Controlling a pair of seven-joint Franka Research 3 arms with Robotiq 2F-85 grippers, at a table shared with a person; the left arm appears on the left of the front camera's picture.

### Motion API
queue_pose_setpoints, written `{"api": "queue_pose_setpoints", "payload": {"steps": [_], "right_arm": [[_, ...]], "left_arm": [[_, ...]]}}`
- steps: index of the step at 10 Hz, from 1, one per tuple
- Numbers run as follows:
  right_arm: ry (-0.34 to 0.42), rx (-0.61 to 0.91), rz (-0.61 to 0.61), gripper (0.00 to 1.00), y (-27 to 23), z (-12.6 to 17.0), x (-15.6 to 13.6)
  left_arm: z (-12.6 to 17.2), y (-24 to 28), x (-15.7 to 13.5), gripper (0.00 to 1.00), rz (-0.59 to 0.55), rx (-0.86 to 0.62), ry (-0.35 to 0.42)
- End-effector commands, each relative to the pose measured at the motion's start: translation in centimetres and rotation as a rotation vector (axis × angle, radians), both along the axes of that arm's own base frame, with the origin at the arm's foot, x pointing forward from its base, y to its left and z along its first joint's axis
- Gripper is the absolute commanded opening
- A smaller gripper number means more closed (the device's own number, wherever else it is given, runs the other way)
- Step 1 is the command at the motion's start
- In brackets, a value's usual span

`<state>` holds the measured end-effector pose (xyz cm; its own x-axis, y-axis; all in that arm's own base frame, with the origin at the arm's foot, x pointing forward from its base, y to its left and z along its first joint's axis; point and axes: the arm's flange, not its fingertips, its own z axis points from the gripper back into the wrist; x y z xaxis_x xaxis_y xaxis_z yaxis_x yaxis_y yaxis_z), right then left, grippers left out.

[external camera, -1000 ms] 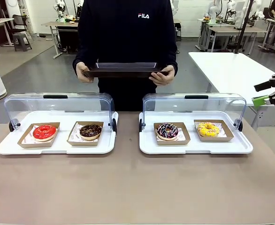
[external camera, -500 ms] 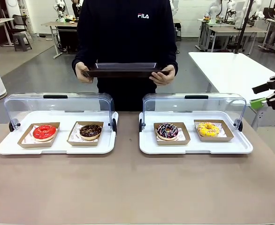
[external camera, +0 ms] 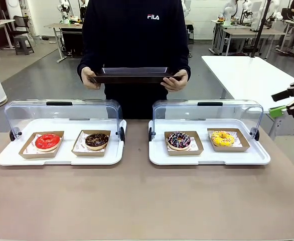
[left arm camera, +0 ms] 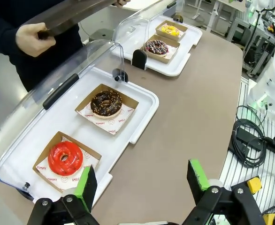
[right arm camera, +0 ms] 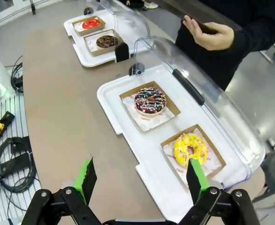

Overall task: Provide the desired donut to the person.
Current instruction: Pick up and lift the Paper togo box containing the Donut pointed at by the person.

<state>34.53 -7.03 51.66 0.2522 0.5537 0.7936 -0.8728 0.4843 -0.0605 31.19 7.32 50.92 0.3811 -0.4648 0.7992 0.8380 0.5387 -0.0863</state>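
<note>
You will find the left gripper [left arm camera: 142, 177] with jaws spread wide and holding nothing, above the table [external camera: 137, 201] beside the left tray [external camera: 6, 158]. The right gripper [right arm camera: 140, 177] is likewise spread and empty, high up, off to the right of the right tray [external camera: 260, 159]. Both clear lids [external camera: 61, 113] stand raised. On the left tray lie a red donut [external camera: 47, 141] and a chocolate donut [external camera: 97, 140], on the right tray a sprinkled donut [external camera: 178, 140] and a yellow donut [external camera: 222, 137], each in its own cardboard box. The person [external camera: 134, 35] stands at the far side, holding a dark tray [external camera: 132, 75] level in both hands. Which donut is wanted cannot be told.
</note>
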Motion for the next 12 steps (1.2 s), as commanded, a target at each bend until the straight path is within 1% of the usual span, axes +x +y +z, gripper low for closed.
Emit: {"api": "queue_pose_setpoints", "payload": {"steps": [1, 12], "right_arm": [[-0.02, 0.029, 0.015, 1.0, 0.09, 0.12, 0.12], [-0.02, 0.029, 0.015, 1.0, 0.09, 0.12, 0.12]], "left_arm": [[0.0, 0.03, -0.08, 1.0, -0.014, -0.012, -0.018], [0.0, 0.03, -0.08, 1.0, -0.014, -0.012, -0.018]]}}
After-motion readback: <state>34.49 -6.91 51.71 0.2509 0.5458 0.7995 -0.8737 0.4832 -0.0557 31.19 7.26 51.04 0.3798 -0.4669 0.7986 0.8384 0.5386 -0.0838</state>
